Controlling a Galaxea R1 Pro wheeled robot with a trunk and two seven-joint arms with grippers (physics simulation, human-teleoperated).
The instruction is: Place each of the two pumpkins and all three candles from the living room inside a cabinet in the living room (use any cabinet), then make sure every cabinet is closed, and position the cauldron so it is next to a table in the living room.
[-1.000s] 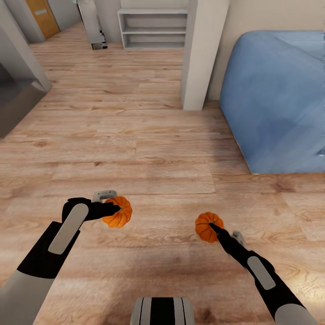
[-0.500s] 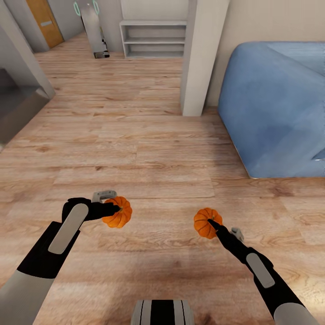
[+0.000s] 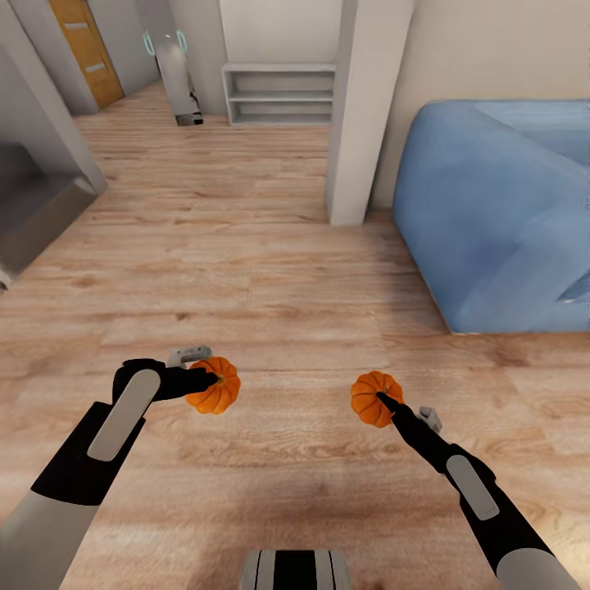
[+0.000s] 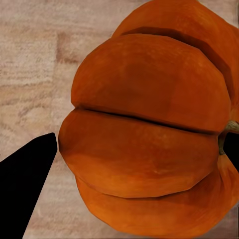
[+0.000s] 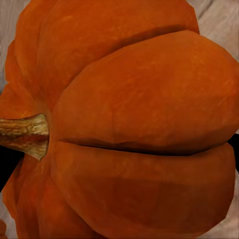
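Orange pumpkins both carried above wood floor [image 3: 270,270]: left pumpkin [image 3: 215,384] at 7 o'clock of head view, clamped in left jaws [image 3: 215,379]; right pumpkin [image 3: 375,398] at 5 o'clock, clamped in right jaws [image 3: 383,401]. Jaws closed onto ribs, tips barely showing past rind in wrist views. Risks: round ribbed rind slipping under base jolts; pillar [image 3: 360,115] at 1 o'clock and sofa [image 3: 492,221] at 2 o'clock clipping right arm on turn. Cabinet yet to find.

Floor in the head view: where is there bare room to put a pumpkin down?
The wood floor is bare between the grey pillar, the blue sofa and the grey unit. It is crowded near the shelf. Each gripper, left and right, holds a pumpkin.
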